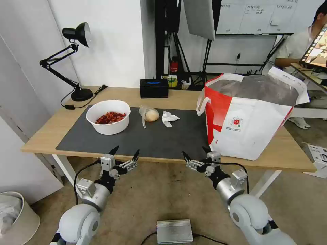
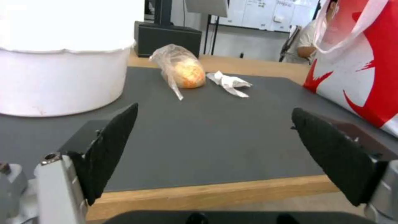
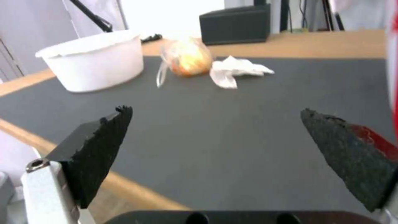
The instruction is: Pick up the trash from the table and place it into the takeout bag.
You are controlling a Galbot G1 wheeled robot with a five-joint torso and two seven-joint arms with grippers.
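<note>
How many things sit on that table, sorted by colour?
White: 3, the bowl, tissue and bag
Black: 2, the lamp and box
Clear: 1, the bun wrapper
Grey: 1, the mat
Total: 7

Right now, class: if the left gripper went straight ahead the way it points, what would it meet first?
Probably the bagged bun. The left gripper hangs open at the table's near edge, aimed across bare mat. The white bowl sits off to its side. Depth is hard to judge.
</note>
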